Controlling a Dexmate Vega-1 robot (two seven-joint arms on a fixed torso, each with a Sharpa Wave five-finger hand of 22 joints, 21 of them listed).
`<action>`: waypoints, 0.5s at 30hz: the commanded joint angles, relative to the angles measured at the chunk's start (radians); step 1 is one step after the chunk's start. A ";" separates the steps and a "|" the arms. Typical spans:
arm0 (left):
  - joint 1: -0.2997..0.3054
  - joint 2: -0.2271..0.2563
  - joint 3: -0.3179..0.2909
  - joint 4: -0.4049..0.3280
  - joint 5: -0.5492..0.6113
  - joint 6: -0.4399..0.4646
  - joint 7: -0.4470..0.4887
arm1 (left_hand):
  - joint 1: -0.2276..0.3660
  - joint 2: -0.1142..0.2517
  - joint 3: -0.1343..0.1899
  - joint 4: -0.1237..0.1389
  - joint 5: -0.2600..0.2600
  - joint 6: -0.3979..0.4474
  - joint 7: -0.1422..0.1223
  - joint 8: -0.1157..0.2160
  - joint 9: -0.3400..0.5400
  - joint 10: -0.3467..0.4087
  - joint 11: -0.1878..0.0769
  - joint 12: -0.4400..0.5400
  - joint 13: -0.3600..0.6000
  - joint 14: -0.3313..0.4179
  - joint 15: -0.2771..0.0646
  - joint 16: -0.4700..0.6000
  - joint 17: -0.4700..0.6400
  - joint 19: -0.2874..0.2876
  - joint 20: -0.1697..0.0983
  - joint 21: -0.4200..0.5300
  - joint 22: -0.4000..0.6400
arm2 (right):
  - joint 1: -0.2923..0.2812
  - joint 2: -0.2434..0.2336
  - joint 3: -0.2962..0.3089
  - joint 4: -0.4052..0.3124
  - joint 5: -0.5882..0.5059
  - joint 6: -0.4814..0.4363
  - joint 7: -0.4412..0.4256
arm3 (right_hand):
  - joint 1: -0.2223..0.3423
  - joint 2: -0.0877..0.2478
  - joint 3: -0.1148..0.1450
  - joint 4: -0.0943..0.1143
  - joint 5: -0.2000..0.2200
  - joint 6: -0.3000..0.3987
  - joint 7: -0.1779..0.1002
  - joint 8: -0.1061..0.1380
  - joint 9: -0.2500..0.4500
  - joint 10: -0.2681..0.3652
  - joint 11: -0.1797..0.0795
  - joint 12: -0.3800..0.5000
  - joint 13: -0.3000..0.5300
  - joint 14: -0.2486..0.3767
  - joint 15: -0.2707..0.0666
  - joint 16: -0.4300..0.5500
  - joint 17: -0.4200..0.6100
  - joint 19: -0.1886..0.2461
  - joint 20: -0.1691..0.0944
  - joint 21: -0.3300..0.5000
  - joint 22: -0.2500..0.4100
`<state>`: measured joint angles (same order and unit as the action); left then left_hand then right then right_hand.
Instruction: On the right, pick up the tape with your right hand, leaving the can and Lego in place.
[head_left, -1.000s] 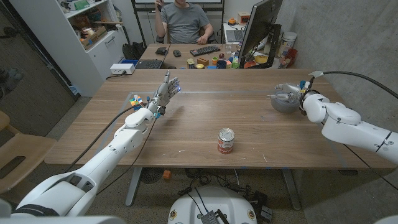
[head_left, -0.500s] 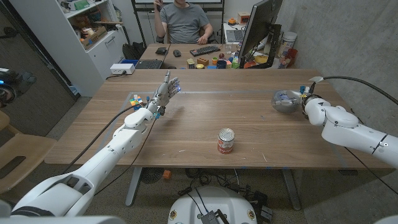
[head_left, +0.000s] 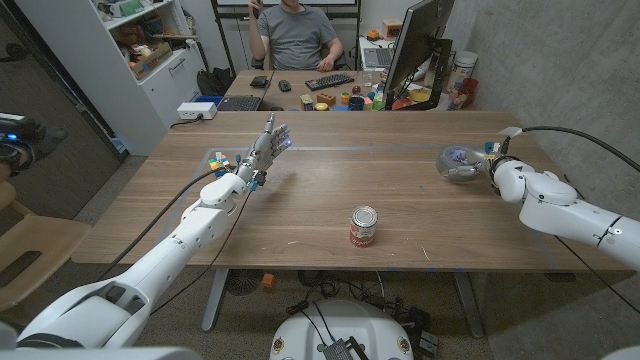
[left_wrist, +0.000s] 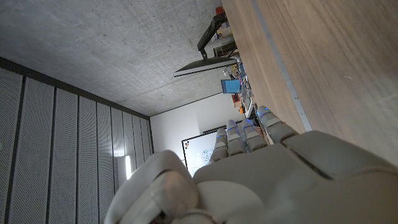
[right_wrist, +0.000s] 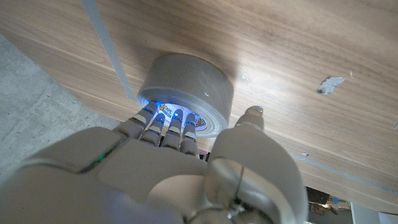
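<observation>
A grey roll of tape (head_left: 457, 162) lies flat on the wooden table (head_left: 400, 190) at the far right. My right hand (head_left: 503, 171) sits just to its right. In the right wrist view its fingertips (right_wrist: 166, 118) touch the rim of the tape (right_wrist: 189, 87) at the core, while the thumb stands beside the outer wall with a small gap. The red and white can (head_left: 363, 226) stands upright near the table's front middle. Small coloured Lego bricks (head_left: 219, 158) lie at the left, next to my left hand (head_left: 268, 148), which is raised with fingers stretched and holds nothing.
The table's right edge runs close behind my right arm. A second desk (head_left: 330, 95) at the back carries a keyboard, a monitor (head_left: 415, 45) and coloured toys, with a person seated behind it. A white shelf (head_left: 140, 50) stands back left.
My right hand has come down to the height of the tape. The tape, the can and the left arm have stayed put.
</observation>
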<state>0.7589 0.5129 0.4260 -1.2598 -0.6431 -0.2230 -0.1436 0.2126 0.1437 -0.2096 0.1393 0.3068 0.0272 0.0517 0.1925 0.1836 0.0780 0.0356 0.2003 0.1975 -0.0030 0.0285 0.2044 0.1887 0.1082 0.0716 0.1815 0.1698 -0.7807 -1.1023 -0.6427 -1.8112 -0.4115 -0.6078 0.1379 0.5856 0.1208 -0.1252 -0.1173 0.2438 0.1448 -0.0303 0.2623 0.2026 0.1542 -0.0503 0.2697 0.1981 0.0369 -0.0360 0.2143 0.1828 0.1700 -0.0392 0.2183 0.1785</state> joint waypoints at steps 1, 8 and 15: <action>0.005 0.000 -0.001 -0.005 -0.001 -0.001 0.004 | 0.009 0.002 0.005 0.001 -0.003 0.004 0.005 0.006 0.005 0.006 -0.001 0.004 0.003 0.002 0.006 0.006 0.001 0.004 0.001 0.007 0.004 | 0.069 0.042 -0.107 0.043 -0.156 -0.038 0.072 | 0.049 0.002 0.015 -0.021 0.010 0.036 -0.014 0.006 0.004 0.055 -0.017 0.019 0.004 0.055 -0.086 0.018 0.005 0.035 -0.013 0.006 0.006; 0.015 0.001 -0.008 -0.006 -0.007 -0.005 0.012 | 0.009 0.001 0.006 0.001 -0.003 0.005 0.005 0.006 0.005 0.007 -0.001 0.005 0.003 0.002 0.007 0.006 0.001 0.004 0.001 0.007 0.004 | 0.117 0.073 -0.180 0.081 -0.284 -0.011 0.151 | 0.289 0.045 0.129 -0.056 0.039 0.110 -0.059 0.030 0.026 0.131 -0.048 0.039 0.025 0.212 -0.131 0.076 0.033 0.160 -0.004 0.051 0.026; 0.027 0.002 -0.015 -0.009 -0.014 -0.005 0.020 | 0.008 0.001 0.006 0.002 -0.004 0.008 0.004 0.007 0.005 0.013 -0.002 0.006 0.003 0.003 0.006 0.007 0.001 0.004 0.001 0.007 0.004 | 0.096 0.104 -0.176 0.101 -0.337 -0.008 0.118 | 0.461 0.037 0.203 -0.044 0.027 0.214 -0.097 0.104 0.074 0.279 -0.090 0.129 0.082 0.391 -0.188 0.244 0.143 0.331 -0.052 0.156 0.070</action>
<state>0.7726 0.5134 0.4209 -1.2651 -0.6475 -0.2231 -0.1334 0.2125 0.1437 -0.2054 0.1435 0.3028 0.0271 0.0517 0.1925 0.1835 0.0784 0.0351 0.2003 0.1975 -0.0030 0.0285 0.2044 0.1886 0.1082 0.0716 0.1852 0.1698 -0.6923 -1.0400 -0.7808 -1.7460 -0.6413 -0.6258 0.2445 0.9869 0.1608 0.0581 -0.1608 0.2741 0.3112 -0.1123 0.3341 0.2571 0.3841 -0.1240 0.3650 0.2559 0.3698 -0.0416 0.3978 0.2826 0.3787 0.0288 0.3341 0.2210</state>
